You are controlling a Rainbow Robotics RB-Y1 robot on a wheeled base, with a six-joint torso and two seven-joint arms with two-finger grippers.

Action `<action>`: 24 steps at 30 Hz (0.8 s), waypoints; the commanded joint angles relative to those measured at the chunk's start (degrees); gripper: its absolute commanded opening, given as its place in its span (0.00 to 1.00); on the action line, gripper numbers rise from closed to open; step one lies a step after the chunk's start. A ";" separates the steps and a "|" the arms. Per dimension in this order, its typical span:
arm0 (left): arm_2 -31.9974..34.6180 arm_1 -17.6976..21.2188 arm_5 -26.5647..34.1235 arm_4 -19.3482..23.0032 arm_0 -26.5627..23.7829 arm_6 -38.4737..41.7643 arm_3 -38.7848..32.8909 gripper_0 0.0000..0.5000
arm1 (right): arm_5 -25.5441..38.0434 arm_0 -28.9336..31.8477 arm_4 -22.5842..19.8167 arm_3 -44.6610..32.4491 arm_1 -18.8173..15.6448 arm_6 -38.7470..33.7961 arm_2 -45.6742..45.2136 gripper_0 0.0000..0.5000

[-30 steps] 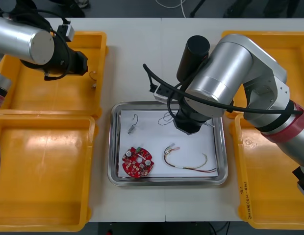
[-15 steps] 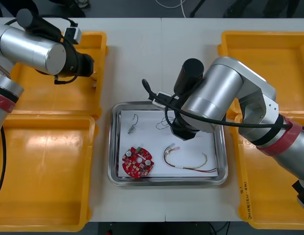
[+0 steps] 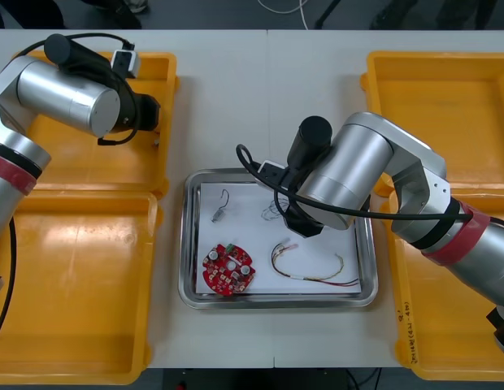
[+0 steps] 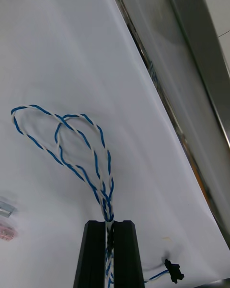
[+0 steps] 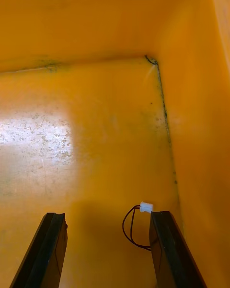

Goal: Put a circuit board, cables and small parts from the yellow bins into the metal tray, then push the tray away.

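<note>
Right arm: has swung lower and toward 7 o'clock over the metal tray [image 3: 187, 244] since a second ago; the left arm has reached further over its bin.
Right gripper [image 4: 109, 223]: low over the tray's 12 o'clock part, fingers clenched on the blue and white cable [image 4: 81, 149], whose loops already lie on the white liner.
Left gripper [image 5: 108, 216]: in the yellow bin [image 3: 73, 162] at the worktop's [image 3: 228, 97] 10 o'clock, fingers released and wide apart above the bin floor.
Dark cable [image 5: 134, 225]: thin, with a white plug, lying just inside one left finger (close to the bin's corner wall).
Tray contents: red circuit board [image 3: 229, 268] at 7 o'clock, red and yellow cable [image 3: 309, 268] at 5 o'clock, small metal part [image 3: 219, 213] at 10 o'clock.
Step in hand: probably laying the blue and white cable down.
Doing it well: release only once the cable's weight rests on the liner, then rise straight up so no strand snags, staying clear of the rim and the red and yellow cable.
Left side: likely needs to centre over the dark cable before closing.
</note>
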 commanded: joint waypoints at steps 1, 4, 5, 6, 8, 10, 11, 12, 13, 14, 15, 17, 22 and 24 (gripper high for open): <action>-1.35 -0.92 -1.64 -0.62 -2.38 7.25 0.26 1.00 | 0.02 0.47 0.84 -0.54 -0.05 0.40 0.73 0.31; -1.97 -0.92 -2.51 -0.62 -2.38 7.34 0.61 1.00 | 0.29 0.47 0.92 -0.54 -0.05 0.23 0.73 0.64; -2.32 -0.92 -3.04 -0.62 -2.38 7.34 0.96 1.00 | 0.29 0.47 1.01 -0.63 -0.05 0.05 0.73 0.76; -2.50 -0.92 -3.57 -0.62 -2.38 7.34 1.05 1.00 | 0.37 0.47 1.01 -0.54 -0.05 -0.04 0.64 0.83; -3.11 -0.92 -4.62 -0.71 -2.38 7.52 1.75 1.00 | 0.55 0.47 1.19 -0.54 -0.05 -0.39 0.64 1.00; -3.20 -0.92 -4.80 -0.71 -2.38 7.52 1.93 1.00 | 0.73 0.47 1.28 -0.63 -0.14 -0.65 0.55 1.00; -3.29 -0.92 -4.80 -0.71 -2.38 7.52 1.93 1.00 | 0.81 0.47 1.36 -0.63 -0.05 -0.74 0.47 1.00; -3.29 -0.92 -4.80 -0.80 -2.29 7.52 1.93 1.00 | 0.99 0.38 1.36 -0.81 -0.05 -0.83 0.29 1.00; -3.38 -0.92 -4.80 -0.88 -2.38 7.52 1.93 1.00 | 1.16 0.38 1.36 -0.81 -0.05 -0.83 0.11 1.00; -3.64 -0.92 -4.80 -1.24 -2.38 7.60 1.93 1.00 | 1.52 0.29 1.36 -0.98 -0.05 -0.83 -0.15 1.00; -3.99 -0.92 -4.80 -1.59 -2.38 7.69 1.93 1.00 | 2.04 0.21 1.28 -1.33 -0.05 -0.83 -0.59 1.00; -4.26 -0.92 -4.80 -1.59 -2.29 7.78 2.02 1.00 | 3.10 0.12 0.75 -1.86 -0.05 -0.91 -1.47 1.00; -4.26 -0.92 -4.80 -1.59 -2.20 7.69 2.02 1.00 | 9.16 -1.55 -0.75 -4.41 0.39 -1.09 -4.37 1.00; -4.43 -0.92 -4.80 -1.59 -2.11 7.69 2.02 1.00 | 11.45 -2.08 -1.80 -4.94 0.74 -1.09 -6.04 1.00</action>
